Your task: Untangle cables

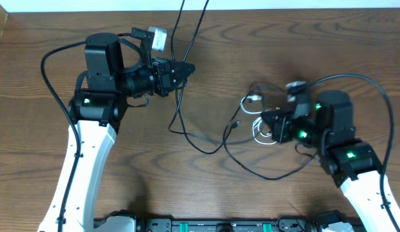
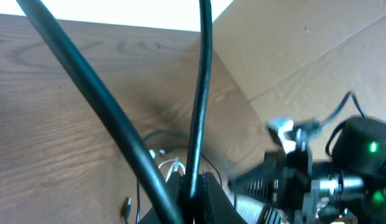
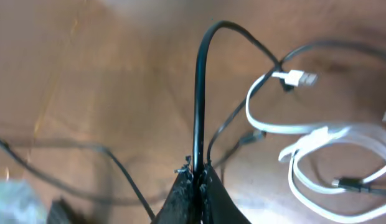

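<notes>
Between the left gripper's (image 2: 194, 193) closed jaws runs a black cable (image 2: 200, 93), pinched and rising straight up out of the fingers. A second black strand (image 2: 87, 81) slants past just beside it; I cannot tell whether it is the same cable or the other one. Seen from overhead, both strands run from this gripper off the far edge of the table (image 1: 329, 38), and one trails down from it in a loose curve toward the middle.

The right gripper (image 3: 197, 182) is likewise clamped on a black cable, which arcs up and over to the right. Just beside it the white cable (image 3: 317, 138) lies in several overlapping loops, its plug (image 3: 300, 78) free on the wood. Thin black strands cross those loops; whether over or under, I cannot tell.

My judgement is that the job is partly done at most. Each arm has a hold on black cable and the arms stand well apart, so the black lengths are drawn out rather than bundled. What is left:
- The white cable is looped in with black by the right gripper.
- The black lines cross each other mid-table.
- None of the three lies apart on its own.
</notes>
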`<move>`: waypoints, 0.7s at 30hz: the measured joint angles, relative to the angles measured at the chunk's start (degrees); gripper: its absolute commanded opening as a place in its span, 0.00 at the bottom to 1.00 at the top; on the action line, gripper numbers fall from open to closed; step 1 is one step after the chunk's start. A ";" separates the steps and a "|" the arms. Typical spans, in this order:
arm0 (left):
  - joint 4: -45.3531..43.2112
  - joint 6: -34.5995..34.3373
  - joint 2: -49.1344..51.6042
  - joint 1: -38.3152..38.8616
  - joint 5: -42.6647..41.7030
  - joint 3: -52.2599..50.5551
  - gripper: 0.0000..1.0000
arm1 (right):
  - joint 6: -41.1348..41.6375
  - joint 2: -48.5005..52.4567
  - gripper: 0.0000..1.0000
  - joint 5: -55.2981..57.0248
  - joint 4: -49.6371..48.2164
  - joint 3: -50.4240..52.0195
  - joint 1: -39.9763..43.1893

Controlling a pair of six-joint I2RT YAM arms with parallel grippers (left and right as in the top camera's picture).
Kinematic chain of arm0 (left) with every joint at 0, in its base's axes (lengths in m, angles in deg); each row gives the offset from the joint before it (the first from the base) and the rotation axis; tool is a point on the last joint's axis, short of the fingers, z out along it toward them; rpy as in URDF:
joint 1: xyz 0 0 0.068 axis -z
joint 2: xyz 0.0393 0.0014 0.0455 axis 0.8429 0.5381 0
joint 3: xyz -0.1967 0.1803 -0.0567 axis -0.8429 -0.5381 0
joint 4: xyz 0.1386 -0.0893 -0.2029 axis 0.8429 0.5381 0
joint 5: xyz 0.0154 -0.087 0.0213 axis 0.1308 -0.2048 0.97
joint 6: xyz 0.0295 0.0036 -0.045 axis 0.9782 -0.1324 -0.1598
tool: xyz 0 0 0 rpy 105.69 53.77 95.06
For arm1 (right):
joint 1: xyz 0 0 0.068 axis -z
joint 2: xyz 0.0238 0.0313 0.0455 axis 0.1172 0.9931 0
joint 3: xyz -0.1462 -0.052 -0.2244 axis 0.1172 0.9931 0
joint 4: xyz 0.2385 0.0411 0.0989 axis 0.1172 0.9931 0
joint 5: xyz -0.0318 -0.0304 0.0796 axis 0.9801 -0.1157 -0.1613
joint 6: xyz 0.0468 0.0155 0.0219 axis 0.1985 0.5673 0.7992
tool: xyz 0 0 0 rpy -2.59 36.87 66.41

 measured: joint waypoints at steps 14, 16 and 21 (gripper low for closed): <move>-0.07 -1.01 0.00 0.00 6.03 0.00 0.08 | -9.22 -2.82 0.01 27.43 -7.74 -0.24 -17.49; 0.00 -0.98 0.00 0.00 6.23 0.00 0.08 | -8.09 -2.58 0.01 33.86 -9.38 -0.46 -17.16; 0.44 -0.98 0.00 0.00 6.27 0.00 0.08 | -8.55 0.09 0.01 39.19 -9.55 -0.48 -16.48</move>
